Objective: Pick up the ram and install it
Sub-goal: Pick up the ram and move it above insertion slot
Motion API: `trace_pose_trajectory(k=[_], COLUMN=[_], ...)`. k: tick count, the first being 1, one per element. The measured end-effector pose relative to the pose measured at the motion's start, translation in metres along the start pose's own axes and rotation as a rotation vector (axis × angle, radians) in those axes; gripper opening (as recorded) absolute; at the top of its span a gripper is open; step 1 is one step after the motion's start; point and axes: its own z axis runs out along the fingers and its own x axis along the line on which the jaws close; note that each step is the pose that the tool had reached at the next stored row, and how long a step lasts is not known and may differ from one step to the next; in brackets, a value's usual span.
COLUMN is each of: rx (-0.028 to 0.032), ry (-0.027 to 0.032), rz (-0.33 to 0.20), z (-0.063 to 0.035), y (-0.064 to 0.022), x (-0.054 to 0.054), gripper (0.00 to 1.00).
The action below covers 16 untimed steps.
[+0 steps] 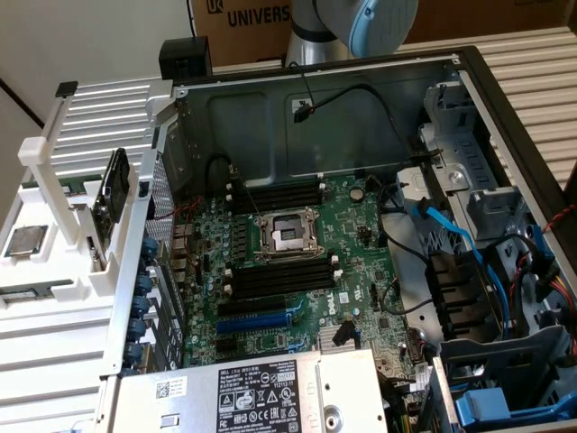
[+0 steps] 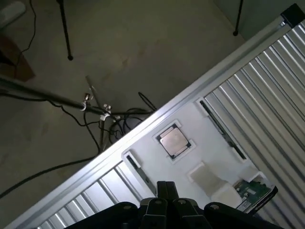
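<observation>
The ram looks like a thin green strip (image 1: pixel 56 187) standing on edge in a white holder tray (image 1: pixel 54 262) at the exterior view's left, outside the computer case. From the wrist view it is a long dark sliver (image 2: pixel 222 129) beside the tray's square silver CPU chip (image 2: pixel 174 141). My gripper (image 2: pixel 166 190) hangs well above this tray, its black fingers pressed together with nothing between them. Two banks of empty black memory slots (image 1: pixel 278 276) flank the CPU socket (image 1: pixel 284 236) on the green motherboard.
An expansion card (image 1: pixel 113 194) stands upright in the tray near the ram. A second long dark strip (image 2: pixel 137 166) lies on the CPU's other side. The open case (image 1: pixel 469 68) holds blue cables, drive cages and a power supply (image 1: pixel 261 392). The arm's joint (image 1: pixel 361 23) sits behind the case.
</observation>
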Motion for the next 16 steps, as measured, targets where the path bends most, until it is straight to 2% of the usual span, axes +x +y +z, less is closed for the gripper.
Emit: trace_pose_trajectory(k=[4, 13, 14, 16], rx=[-0.0032, -0.0082, -0.0093, -0.0104], ry=[0.0081, 0.0205, 0.0233, 0.0260], rz=[-0.109, -0.274, -0.310, -0.345], z=[0.0003, 0.0014, 0.0017, 0.0020], y=[0.0000, -0.0001, -0.0001, -0.0001], x=[0.0000, 0.0000, 0.0000, 0.0000], gripper=[0.10, 0.10, 0.10, 0.10])
